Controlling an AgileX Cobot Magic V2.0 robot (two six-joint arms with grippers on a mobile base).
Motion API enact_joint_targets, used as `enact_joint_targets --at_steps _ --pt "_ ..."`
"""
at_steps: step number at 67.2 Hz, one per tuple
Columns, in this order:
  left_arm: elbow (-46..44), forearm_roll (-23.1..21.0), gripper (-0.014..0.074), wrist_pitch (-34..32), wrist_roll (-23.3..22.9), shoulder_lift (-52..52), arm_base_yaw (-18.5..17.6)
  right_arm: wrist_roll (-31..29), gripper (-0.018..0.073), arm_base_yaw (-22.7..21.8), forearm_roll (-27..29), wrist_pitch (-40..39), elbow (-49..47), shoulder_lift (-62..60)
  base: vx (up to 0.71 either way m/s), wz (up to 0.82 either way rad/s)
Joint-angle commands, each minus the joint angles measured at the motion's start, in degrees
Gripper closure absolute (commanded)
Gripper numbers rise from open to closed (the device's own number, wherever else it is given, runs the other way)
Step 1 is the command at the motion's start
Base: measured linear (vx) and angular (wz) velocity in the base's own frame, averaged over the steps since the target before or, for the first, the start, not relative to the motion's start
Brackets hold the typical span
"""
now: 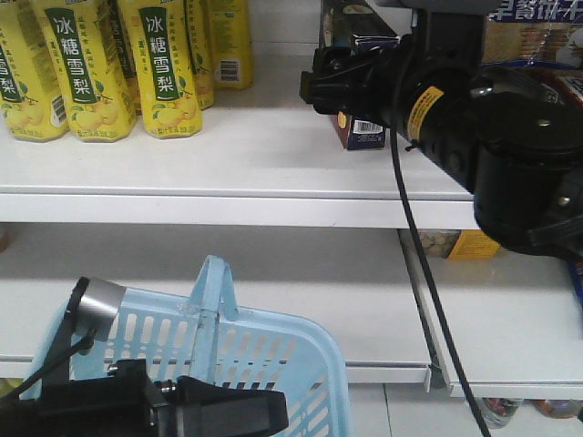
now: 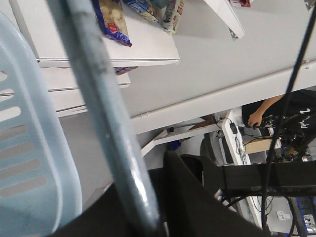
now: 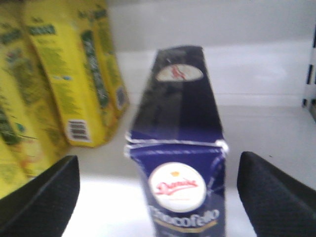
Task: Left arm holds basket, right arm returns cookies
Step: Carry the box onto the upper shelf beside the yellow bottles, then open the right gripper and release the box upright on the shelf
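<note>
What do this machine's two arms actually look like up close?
Both are matte black. The right arm is bulky and rounded, with a yellow warning sticker and a thin black cable hanging down. Its fingers are textured black pads. The left arm carries a short silver-grey cylinder.

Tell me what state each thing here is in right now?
Cookies: upright on the shelf, not gripped.
Right end effector: open, fingers either side of the box, apart from it.
Basket: held up below the shelves, handle raised.
Left end effector: shut on the basket handle.
Yellow drink bottles: standing upright.
</note>
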Motion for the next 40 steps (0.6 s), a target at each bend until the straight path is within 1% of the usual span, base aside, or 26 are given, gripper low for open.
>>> enact_joint_targets --at_steps 1,4,5,10,19,40 --pt "-2.2 -3.8 0.0603 2.0 0.6 -1.0 -0.2 -3.1 -0.007 -0.2 0.8 -1.2 -1.7 -4.9 0.0 0.0" --pt "-2.2 -3.8 0.0603 2.0 0.6 -1.0 -0.2 -5.5 -0.0066 -0.2 3.3 -1.0 -1.7 -6.3 0.0 0.0" --pt "-2.2 -3.8 0.0603 2.0 0.6 -1.0 -0.2 -6.0 -0.0065 -0.2 3.3 -1.0 -1.6 -6.3 0.0 0.0" --pt "-2.2 -3.8 0.0603 2.0 0.6 -1.0 -0.2 -10.4 -0.0058 -0.2 7.7 -0.5 -0.5 -9.2 0.0 0.0" --pt "-2.2 -3.8 0.0603 2.0 0.6 -1.0 -0.2 -14.8 -0.0046 -0.2 11.7 -0.5 4.2 -14.6 0.0 0.0" --pt "-2.2 -3.8 0.0603 2.0 0.6 -1.0 -0.2 -16.6 -0.0022 -0.2 10.9 -6.2 23.0 -33.9 0.0 0.0"
